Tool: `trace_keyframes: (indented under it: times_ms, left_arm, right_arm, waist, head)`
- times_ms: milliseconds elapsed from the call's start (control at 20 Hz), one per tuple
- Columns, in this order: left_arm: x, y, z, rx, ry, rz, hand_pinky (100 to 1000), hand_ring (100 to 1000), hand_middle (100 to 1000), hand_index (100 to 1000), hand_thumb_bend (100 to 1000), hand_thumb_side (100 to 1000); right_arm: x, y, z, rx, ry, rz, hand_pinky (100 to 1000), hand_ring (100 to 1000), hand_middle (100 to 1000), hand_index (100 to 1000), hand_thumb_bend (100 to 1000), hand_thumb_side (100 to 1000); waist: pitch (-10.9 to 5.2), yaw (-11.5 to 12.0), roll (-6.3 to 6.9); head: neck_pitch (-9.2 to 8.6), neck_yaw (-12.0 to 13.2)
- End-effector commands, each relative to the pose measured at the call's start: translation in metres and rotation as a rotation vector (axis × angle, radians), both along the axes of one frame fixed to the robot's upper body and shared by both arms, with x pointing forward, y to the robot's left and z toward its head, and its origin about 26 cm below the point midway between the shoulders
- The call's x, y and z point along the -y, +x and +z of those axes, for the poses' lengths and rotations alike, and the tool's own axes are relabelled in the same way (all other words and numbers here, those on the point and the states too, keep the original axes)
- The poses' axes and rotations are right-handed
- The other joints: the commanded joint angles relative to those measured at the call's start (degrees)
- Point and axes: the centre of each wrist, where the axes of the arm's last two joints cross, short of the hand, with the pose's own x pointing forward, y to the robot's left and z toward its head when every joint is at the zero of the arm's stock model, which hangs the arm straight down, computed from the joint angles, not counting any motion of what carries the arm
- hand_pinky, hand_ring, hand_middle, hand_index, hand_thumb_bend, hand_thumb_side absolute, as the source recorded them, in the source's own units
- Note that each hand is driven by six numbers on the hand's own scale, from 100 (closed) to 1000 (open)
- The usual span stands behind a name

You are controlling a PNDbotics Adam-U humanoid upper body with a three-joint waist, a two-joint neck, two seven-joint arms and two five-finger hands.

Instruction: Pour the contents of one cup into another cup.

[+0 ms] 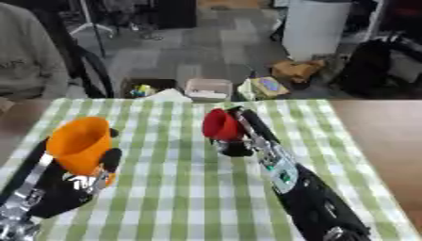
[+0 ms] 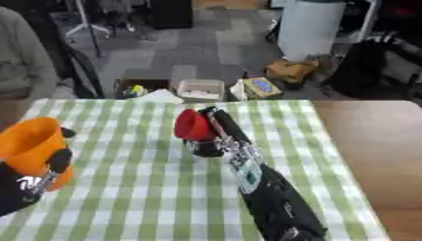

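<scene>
An orange cup [image 1: 79, 144] is held up at the left, its mouth tilted toward me, with my left hand [image 1: 97, 172] curled round its lower body. A red cup [image 1: 221, 125] is near the middle of the green checked cloth [image 1: 181, 188], tipped on its side with its mouth toward the left. My right hand [image 1: 236, 147] is wrapped round the red cup, the arm running in from the lower right. I cannot see what is inside either cup.
The cloth covers a brown table [image 1: 379, 127] whose bare wood shows at the right. Beyond the far edge are boxes [image 1: 207, 89] on the floor, a white bin [image 1: 313, 26] and a seated person [image 1: 25, 56] at the upper left.
</scene>
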Motion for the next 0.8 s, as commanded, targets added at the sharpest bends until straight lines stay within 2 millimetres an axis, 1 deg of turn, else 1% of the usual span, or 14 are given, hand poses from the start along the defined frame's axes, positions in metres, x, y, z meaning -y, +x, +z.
trace_keyframes:
  times_ms: [50, 150, 300, 600, 800]
  left_arm:
    - [-0.002, -0.003, 0.005, 0.015, 0.047, -0.02, 465, 416, 425, 687, 100, 513]
    - [0.0, -0.002, 0.004, 0.015, 0.068, -0.032, 466, 416, 425, 687, 100, 512]
    - [0.001, -0.001, 0.002, 0.011, 0.091, -0.042, 466, 416, 425, 687, 100, 511]
    - [0.001, 0.001, -0.002, 0.004, 0.109, -0.046, 466, 417, 425, 688, 100, 511]
    - [0.001, 0.001, -0.002, 0.005, 0.109, -0.045, 466, 417, 425, 688, 100, 512]
  right_arm:
    - [0.012, 0.008, 0.052, 0.148, -0.021, -0.016, 797, 495, 116, 556, 100, 100]
    - [0.008, 0.01, 0.085, 0.223, -0.039, -0.002, 799, 500, 119, 559, 100, 100]
    - [0.0, 0.008, 0.112, 0.29, -0.064, 0.037, 803, 506, 123, 562, 100, 100]
    - [-0.016, -0.001, 0.142, 0.388, -0.081, 0.128, 810, 516, 130, 565, 100, 100]
    - [-0.025, -0.008, 0.157, 0.442, -0.079, 0.181, 810, 519, 133, 565, 100, 100]
  waist:
    - [-1.52, -0.24, -0.62]
    - [-1.42, -0.6, -1.18]
    - [-1.39, -1.07, -1.75]
    - [-1.38, -1.66, -2.37]
    - [-1.39, -1.72, -2.51]
  head:
    - [-1.06, 0.36]
    - [-1.54, 0.67]
    - [-1.99, 0.94]
    - [-2.49, 1.41]
    - [-2.63, 1.43]
